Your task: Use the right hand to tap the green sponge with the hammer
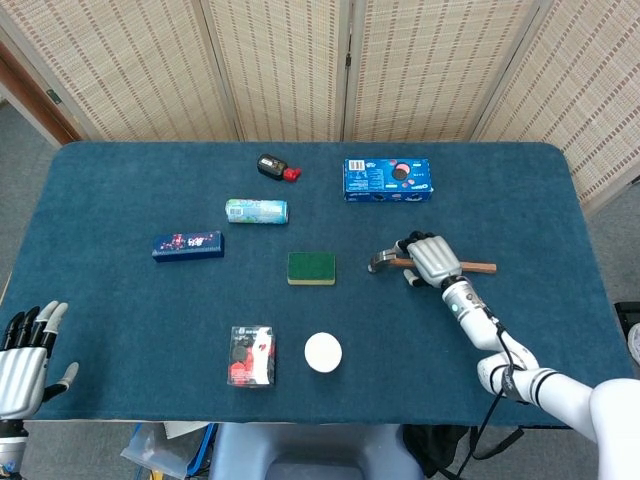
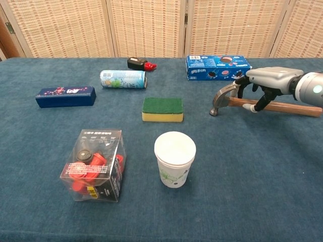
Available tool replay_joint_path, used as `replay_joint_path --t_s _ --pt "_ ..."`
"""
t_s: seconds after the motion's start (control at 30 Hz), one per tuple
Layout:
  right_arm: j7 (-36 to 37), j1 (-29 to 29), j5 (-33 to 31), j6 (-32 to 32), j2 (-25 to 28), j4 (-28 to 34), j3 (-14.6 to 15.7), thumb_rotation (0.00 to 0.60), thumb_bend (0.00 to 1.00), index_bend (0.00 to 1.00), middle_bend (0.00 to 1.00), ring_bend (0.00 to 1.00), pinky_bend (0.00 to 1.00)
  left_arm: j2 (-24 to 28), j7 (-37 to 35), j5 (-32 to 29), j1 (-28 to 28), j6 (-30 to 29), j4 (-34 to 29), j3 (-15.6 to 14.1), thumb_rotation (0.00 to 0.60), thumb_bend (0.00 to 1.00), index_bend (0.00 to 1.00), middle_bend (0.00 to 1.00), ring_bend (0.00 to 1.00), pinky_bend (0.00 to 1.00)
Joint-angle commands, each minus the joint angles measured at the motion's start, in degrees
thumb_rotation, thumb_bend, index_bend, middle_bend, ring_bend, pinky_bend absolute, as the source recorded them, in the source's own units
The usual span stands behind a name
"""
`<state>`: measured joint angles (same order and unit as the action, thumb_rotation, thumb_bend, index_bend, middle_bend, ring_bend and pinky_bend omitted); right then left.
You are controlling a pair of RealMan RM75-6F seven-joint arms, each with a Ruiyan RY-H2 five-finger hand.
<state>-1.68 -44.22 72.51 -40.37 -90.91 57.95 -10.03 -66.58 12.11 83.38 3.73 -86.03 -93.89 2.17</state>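
Chest view: robot hand (image 2: 266,80) over wooden-handled (steel-headed) hammer (image 2: 222,100).

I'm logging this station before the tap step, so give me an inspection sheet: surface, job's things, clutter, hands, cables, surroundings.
Surface: blue cloth table, flat.
Job's things: green sponge lies flat, green side up; hammer lies on the cloth to its right, head toward the sponge, apart from it.
Clutter: white cup upright, clear box of red parts, dark blue box, can on its side, cookie box, small black and red item.
Hands: right hand over the hammer handle near the head, grip not confirmed; left hand at the near left edge, holding nothing, fingers apart.
Cables: nothing seen on the table.
Surroundings: woven folding screens behind.
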Motion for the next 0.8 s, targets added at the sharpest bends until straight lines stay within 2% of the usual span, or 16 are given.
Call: replay_joint_path --t_s 0.03,0.8 --pt "0.7 -0.4 0.0 0.7 -0.9 -1.4 0.3 0.600 0.41 0.30 0.33 0.16 0.23 -0.1 0.0 -0.1 0.0 0.1 0.1 0.0 0.600 0.28 0.00 0.00 0.01 0.00" --pt "2.9 -1.6 -0.9 2.8 -3.4 -5.4 0.7 0.600 0.50 0.34 0.44 0.16 0.23 -0.3 -1.0 -0.8 -0.4 0.3 1.0 0.0 0.600 0.28 0.00 0.00 0.01 0.00"
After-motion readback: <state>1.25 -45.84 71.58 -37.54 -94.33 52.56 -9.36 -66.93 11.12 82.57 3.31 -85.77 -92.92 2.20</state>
